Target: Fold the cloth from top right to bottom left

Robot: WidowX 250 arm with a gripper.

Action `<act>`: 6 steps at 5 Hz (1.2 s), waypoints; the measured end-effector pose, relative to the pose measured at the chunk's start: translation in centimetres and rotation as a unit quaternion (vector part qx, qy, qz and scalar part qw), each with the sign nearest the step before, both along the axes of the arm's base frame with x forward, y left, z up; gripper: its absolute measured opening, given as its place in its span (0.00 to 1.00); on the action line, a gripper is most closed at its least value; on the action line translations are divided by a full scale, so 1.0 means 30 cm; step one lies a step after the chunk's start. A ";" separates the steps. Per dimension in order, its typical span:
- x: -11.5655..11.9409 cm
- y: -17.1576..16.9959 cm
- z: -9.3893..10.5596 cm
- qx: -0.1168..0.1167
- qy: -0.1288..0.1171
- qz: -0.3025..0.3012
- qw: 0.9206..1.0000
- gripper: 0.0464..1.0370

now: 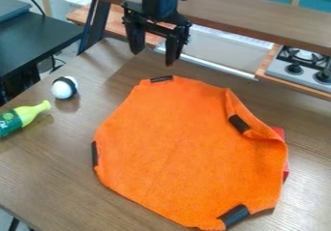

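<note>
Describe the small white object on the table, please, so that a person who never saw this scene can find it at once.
On the brown wooden table, find the large orange cloth. Left of its upper part, just beyond the yellow-green bottle, is the white object. It is round with a black band, while the bottle is long and narrow-necked.

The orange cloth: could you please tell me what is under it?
In the picture, something red pokes out from under the right edge of the orange cloth on the wooden table. The rest is covered; I cannot tell what it is.
</note>
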State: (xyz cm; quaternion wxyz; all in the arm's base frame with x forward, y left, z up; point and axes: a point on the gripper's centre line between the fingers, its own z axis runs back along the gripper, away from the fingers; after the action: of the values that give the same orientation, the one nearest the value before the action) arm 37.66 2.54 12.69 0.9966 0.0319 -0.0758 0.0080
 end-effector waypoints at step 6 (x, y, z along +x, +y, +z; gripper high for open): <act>0.100 -0.297 -0.264 -0.092 -0.105 0.232 0.963 0.96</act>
State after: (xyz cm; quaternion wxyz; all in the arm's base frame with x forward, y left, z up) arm 40.64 -6.37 4.78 0.9525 -0.0439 -0.1691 0.2493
